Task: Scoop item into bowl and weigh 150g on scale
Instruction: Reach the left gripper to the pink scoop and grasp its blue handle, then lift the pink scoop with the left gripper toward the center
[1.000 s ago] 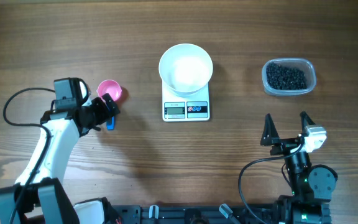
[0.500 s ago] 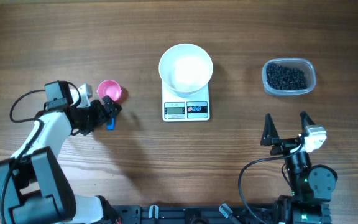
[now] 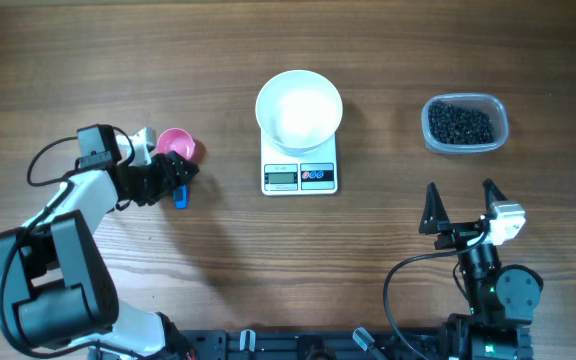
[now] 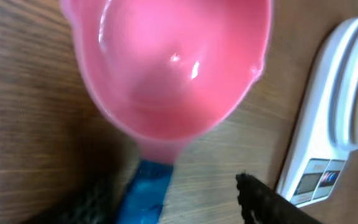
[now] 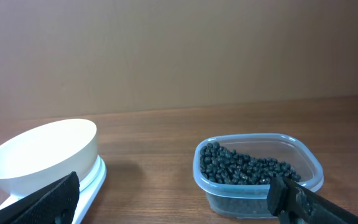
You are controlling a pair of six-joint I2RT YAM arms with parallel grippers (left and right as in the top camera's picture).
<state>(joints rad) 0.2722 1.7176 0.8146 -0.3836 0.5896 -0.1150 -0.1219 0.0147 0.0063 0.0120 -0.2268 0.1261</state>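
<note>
Since 1 second ago the left hand has barely moved; it straddles the blue handle [image 3: 179, 199] of the pink scoop [image 3: 177, 146], jaws seemingly not yet clamped. Right hand [image 3: 460, 212] stands open, near the item [image 3: 460, 122] in its clear tub [image 3: 504, 125]. Bowl [image 3: 299, 108] sits on the scale [image 3: 299, 176].

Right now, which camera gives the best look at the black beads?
The right wrist view: the beads sit close, individually visible, heaped in the clear tub. Overhead shows them small, from above. The left wrist view misses them entirely.
</note>
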